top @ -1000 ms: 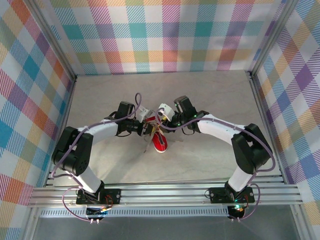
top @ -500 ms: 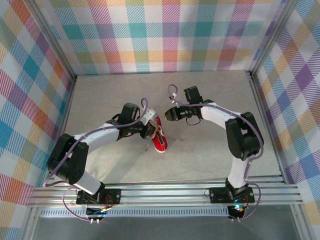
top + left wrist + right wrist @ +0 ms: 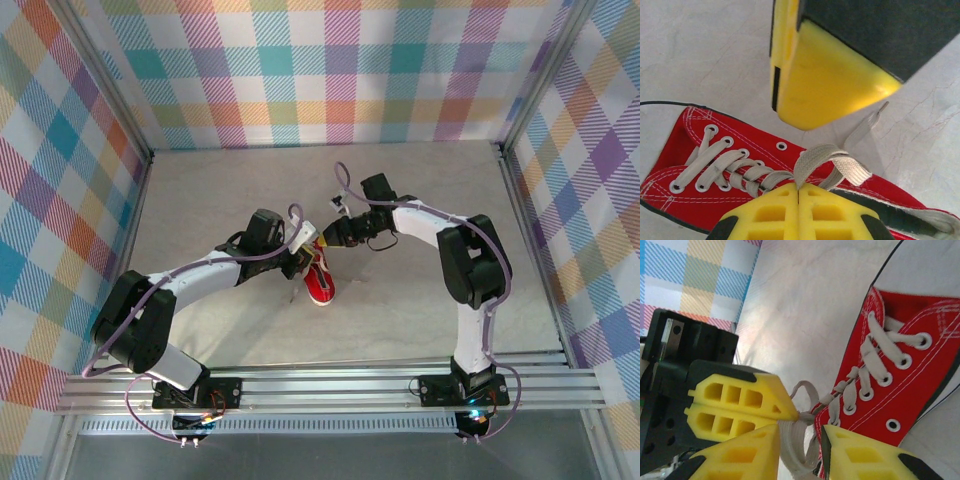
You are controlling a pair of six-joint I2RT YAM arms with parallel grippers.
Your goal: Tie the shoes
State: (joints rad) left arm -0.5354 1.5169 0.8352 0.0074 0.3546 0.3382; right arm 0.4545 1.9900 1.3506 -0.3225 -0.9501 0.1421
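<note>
The red shoe (image 3: 320, 283) lies on the table with its white toe away from the arm bases; its laced upper (image 3: 715, 165) (image 3: 910, 370) shows in both wrist views. My left gripper (image 3: 308, 243) (image 3: 799, 186) (image 3: 792, 416) is shut on a grey lace loop (image 3: 820, 155) just above the shoe's opening. My right gripper (image 3: 330, 238) (image 3: 800, 430) meets it from the right, jaws apart, with a band of the lace (image 3: 797, 450) running between its fingers. One right finger (image 3: 825, 75) hangs close over the left gripper's tips.
A loose lace end (image 3: 867, 125) trails on the pale marble-look table (image 3: 420, 290). Checkered walls (image 3: 330, 70) enclose the back and both sides. A metal rail (image 3: 330, 385) with both arm bases runs along the near edge.
My right gripper pulled back from the shoe, then came in again to the left gripper, its jaws narrower than before. The left gripper stayed shut and shifted slightly right.
</note>
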